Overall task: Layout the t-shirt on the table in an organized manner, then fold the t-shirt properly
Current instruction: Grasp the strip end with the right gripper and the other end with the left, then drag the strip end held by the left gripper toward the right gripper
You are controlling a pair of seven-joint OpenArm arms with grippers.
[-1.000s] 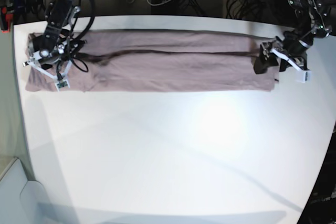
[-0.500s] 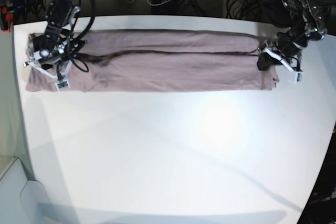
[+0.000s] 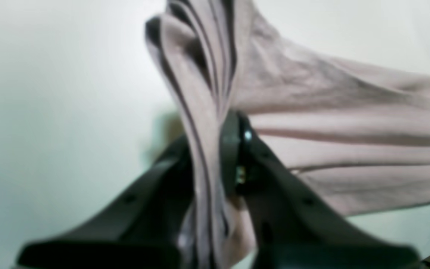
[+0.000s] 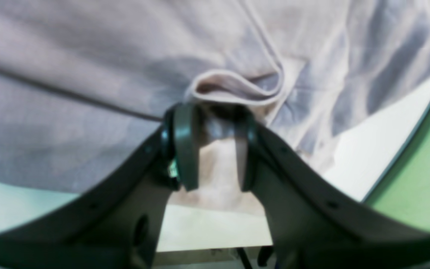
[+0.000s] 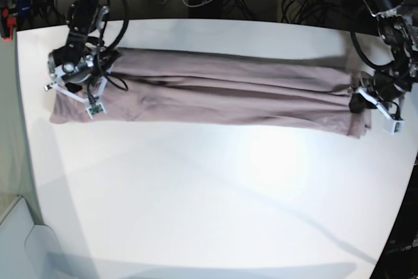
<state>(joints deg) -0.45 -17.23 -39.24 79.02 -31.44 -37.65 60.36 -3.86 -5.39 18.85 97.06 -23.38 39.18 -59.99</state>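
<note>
2 arms work at opposite ends of the t-shirt (image 5: 215, 93), which lies as a long, narrow, folded band across the far half of the white desk (image 5: 209, 194).

Left fingers (image 3: 215, 149): closed tight on a bunched stack of fabric layers at the shirt end on the base view's right (image 5: 369, 99). In the left wrist view the pinched layers stand edge-on between the 2 black fingers, and the rest of the cloth fans away to the right above the desk surface (image 3: 50, 93).

Right fingers (image 4: 209, 145): partly closed around a folded hem of the shirt (image 4: 233, 89) at the end on the base view's left (image 5: 75, 80). A ridge of cloth sits between the 2 pads, which press it from both sides.

The band runs slightly downhill toward the base view's right, with lengthwise creases along it. A green surface (image 4: 420, 168) shows beyond the desk edge in the right wrist view.
</note>
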